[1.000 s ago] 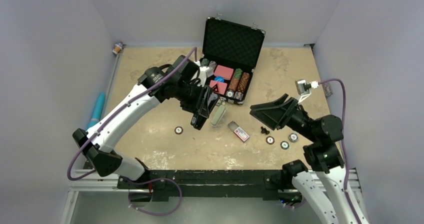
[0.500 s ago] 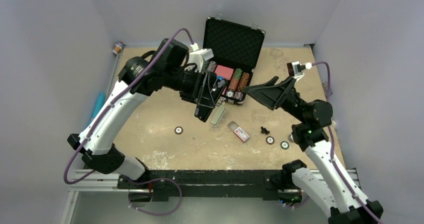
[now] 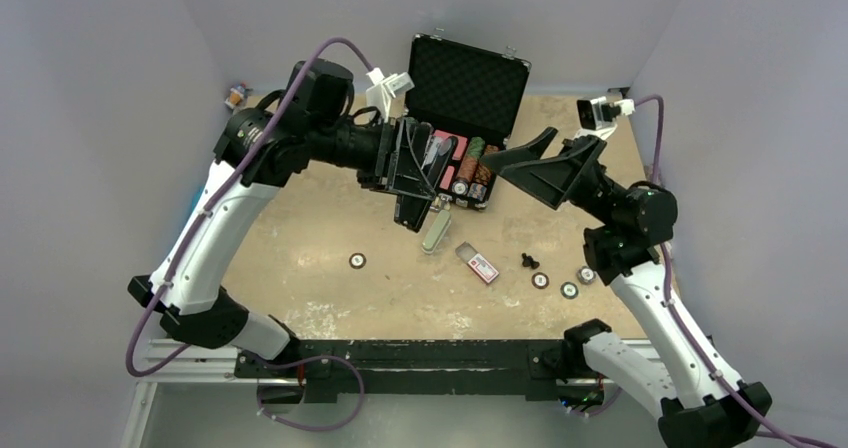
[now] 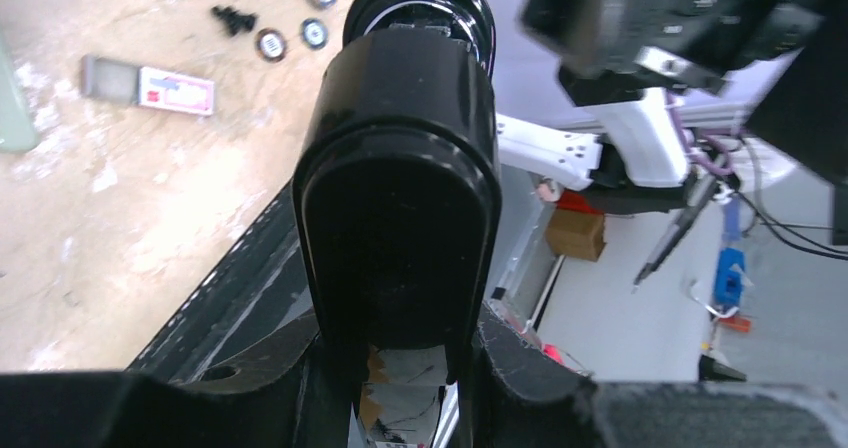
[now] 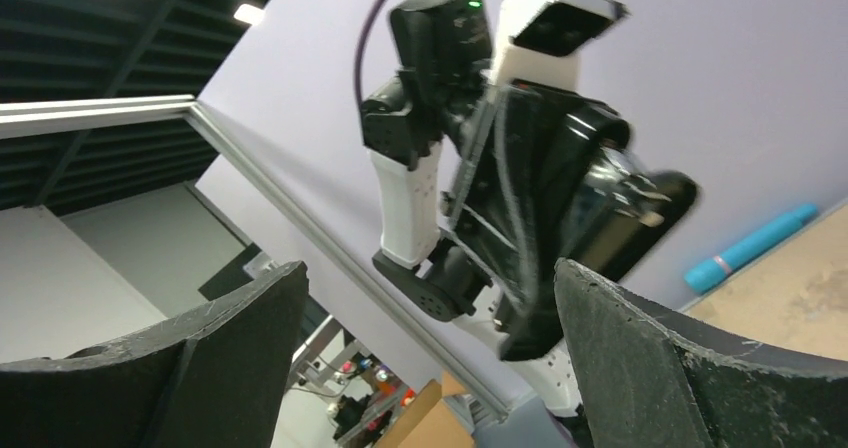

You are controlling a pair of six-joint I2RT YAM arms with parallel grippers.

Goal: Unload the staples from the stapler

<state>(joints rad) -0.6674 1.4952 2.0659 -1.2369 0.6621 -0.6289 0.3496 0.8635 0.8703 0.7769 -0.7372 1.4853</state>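
- both arms have risen and swung toward the far side over the last second; the left arm [image 3: 215,218] has carried its load up to in front of the case, and the right arm [image 3: 640,298] has lifted off the right-hand chips to face it
- table [image 3: 300,168]: sandy, scuffed top; everything else lies on it or hangs over it
- case [image 3: 468,73]: black, at the far edge, lid upright and foam-lined; its tray holds stacked chips and pink and red packs
- left gripper [image 3: 412,190]: raised in front of the case, jaws clamped on the stapler
- right gripper [image 3: 522,151]: also in the air in front of the case, to the right of the left one and pointing at it; jaws wide apart with nothing between them
- blue tube [image 5: 745,248]: lies by the table's left edge, seen behind the left arm in the right wrist view
- stapler [image 4: 398,168]: black and glossy, held off the table in the left gripper; in the top view its free end slants down toward the near side, to the left of the bar without touching it
- grey-green bar [image 3: 436,230]: lies on the table near the middle
- small box [image 3: 478,264]: red-and-white label, on the table just right of the bar, apart from it
- three chips [image 3: 569,290]: in a loose group on the near right of the table
- lone chip [image 3: 357,260]: on the table left of the bar, well apart from the others
- small black piece [image 3: 529,261]: between the box and the three chips
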